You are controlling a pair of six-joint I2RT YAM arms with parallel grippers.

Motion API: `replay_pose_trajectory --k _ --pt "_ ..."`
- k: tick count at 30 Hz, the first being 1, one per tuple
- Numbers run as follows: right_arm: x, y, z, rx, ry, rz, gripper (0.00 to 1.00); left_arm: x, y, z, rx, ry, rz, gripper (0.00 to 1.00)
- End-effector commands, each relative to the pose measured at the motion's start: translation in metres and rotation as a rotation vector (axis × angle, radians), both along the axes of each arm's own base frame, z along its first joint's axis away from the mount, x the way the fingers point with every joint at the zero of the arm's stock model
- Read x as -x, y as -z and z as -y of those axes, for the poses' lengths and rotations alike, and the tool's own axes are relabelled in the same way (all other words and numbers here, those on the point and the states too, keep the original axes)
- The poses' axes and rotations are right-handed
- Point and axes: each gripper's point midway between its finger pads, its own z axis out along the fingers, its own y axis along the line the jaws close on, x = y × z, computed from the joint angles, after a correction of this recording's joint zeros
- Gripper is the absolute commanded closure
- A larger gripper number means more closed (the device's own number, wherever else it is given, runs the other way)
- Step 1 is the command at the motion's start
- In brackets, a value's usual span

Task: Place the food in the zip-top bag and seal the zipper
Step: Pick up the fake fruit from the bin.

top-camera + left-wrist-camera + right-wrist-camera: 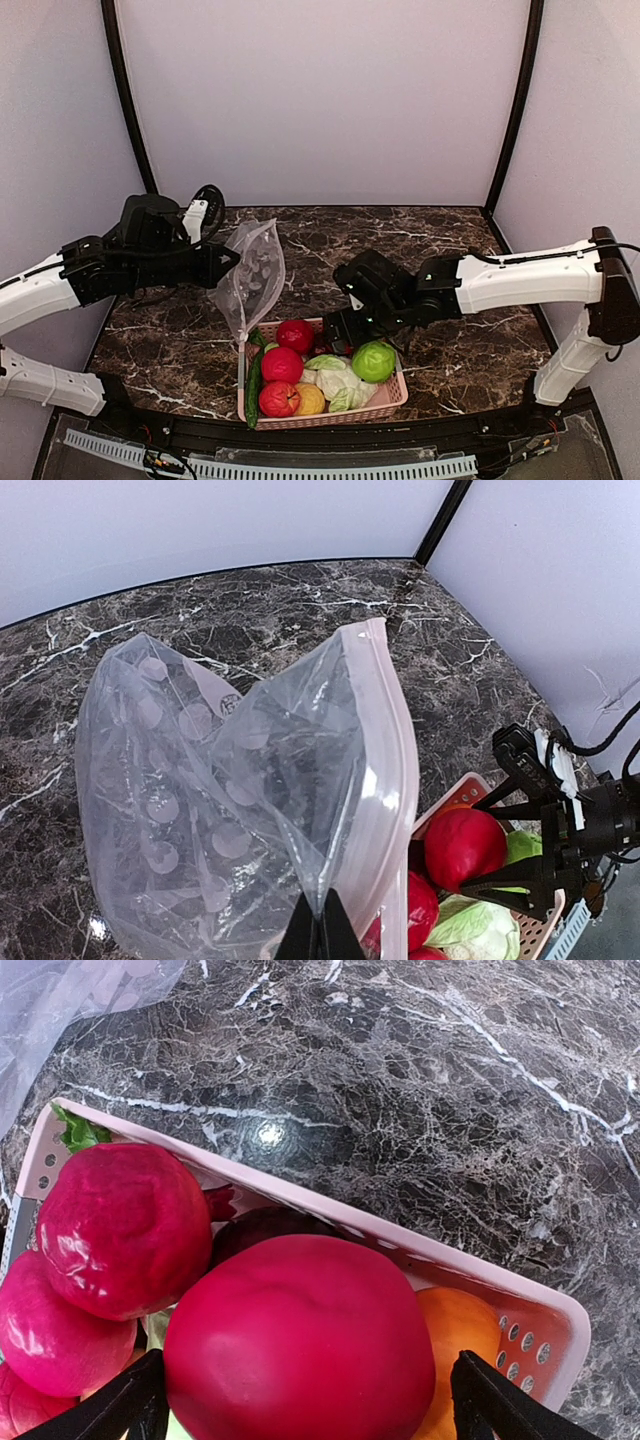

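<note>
Left gripper (320, 932): clenched on a pinch of the zip-top bag (200, 810), which is held up off the table (450, 250), just beside the far left corner of the pink basket (392, 396).
Right gripper (310, 1400): jaws are spread wide over the basket, with one finger on either side of a red ball (300, 1340). Whether the fingers touch the ball cannot be told.
Bag: the two plies appear parted in the left wrist view, and the zipper (392, 750) is not pressed together. No food is seen inside.
Food: all of it is seen in or over the basket, with red balls, a green ball (373, 361), the cabbage (335, 380), an orange piece (455, 1340) and the cucumber (254, 385) along the left wall.
Step in hand: judged to be the pick of a first item, with filling not yet begun.
Next move: the round, smooth ball would be lifted clear of its neighbours and carried to the bag's mouth, which must be held open wide enough to take it.
Risk: the ball may be squeezed out sideways, or the floppy mouth may be pushed shut.
</note>
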Motion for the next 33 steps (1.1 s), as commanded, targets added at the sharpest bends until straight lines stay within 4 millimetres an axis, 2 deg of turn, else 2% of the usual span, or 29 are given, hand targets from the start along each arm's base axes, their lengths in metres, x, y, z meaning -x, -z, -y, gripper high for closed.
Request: replay_pose_trajectory --k 1,5,10,14,23,27,33 --pt "-0.004 -0.001 -0.005 0.000 0.026 0.014 0.05 0.003 -0.005 -0.002 0.033 0.000 0.006 0.99" --pt "-0.003 0.003 -0.004 0.002 0.036 0.006 0.07 0.005 -0.006 -0.003 0.040 0.006 0.005 0.99" --pt "-0.003 -0.002 0.000 -0.014 0.051 0.011 0.21 0.007 -0.010 -0.004 0.053 0.010 0.012 0.99" --pt "-0.002 -0.008 0.003 -0.029 0.052 0.019 0.27 0.008 -0.014 -0.004 0.061 0.011 0.019 0.99" --pt "-0.002 -0.025 0.009 -0.074 0.066 0.043 0.31 0.011 -0.016 -0.004 0.079 0.021 0.017 0.99" --pt "-0.001 -0.047 0.011 -0.127 0.063 0.066 0.32 0.013 -0.021 -0.003 0.096 0.028 0.022 0.99" --pt "0.008 -0.101 0.007 -0.300 -0.010 0.122 0.33 0.016 -0.025 0.001 0.129 0.053 0.016 0.99"
